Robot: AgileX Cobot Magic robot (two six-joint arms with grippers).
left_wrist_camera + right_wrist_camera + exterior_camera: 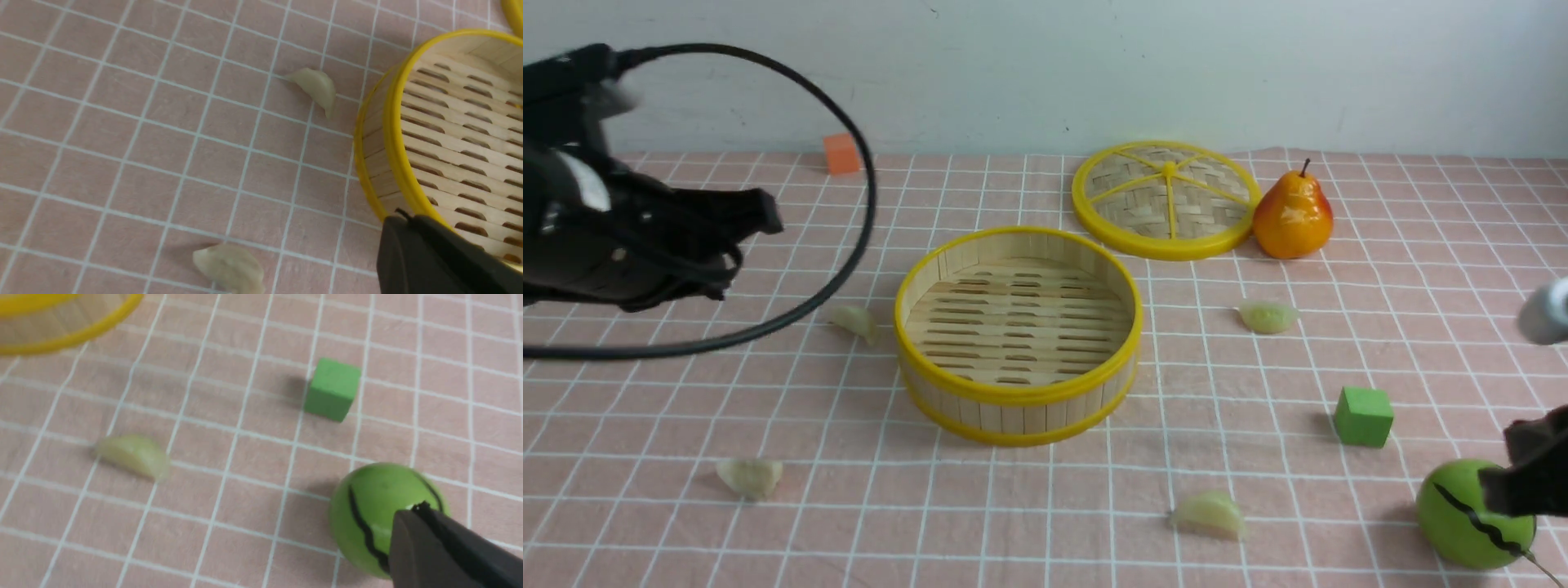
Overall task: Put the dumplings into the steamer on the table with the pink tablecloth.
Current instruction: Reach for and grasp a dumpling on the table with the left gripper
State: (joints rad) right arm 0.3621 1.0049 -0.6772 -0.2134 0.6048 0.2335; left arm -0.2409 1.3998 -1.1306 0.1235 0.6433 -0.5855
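The salmon-pink, white-gridded tablecloth (pixel 1258 392) carries the round yellow-rimmed bamboo steamer (pixel 1018 392) between the left gripper (pixel 766 214) and right gripper (pixel 1499 488), both clenched on nothing. Two cream pleated dumplings (pixel 856 320) (pixel 751 476) lie near the left jaws, and two pale green dumplings (pixel 1267 317) (pixel 1211 513) lie nearer the right jaws.

The right end effector (pixel 1523 482) runs off the picture's edge and covers part of the green ball (pixel 1454 518) behind it. The left end effector (pixel 756 216) is blurred. Its tip hides a stretch of the steamer (pixel 390 134) rim, and a dumpling (pixel 231 267) near it is cropped.

Steamer (pixel 1018 398) stands uncovered, open from above; green ball (pixel 1454 506) and green cube (pixel 1363 416) crowd the near right tabletop (pixel 1258 457).
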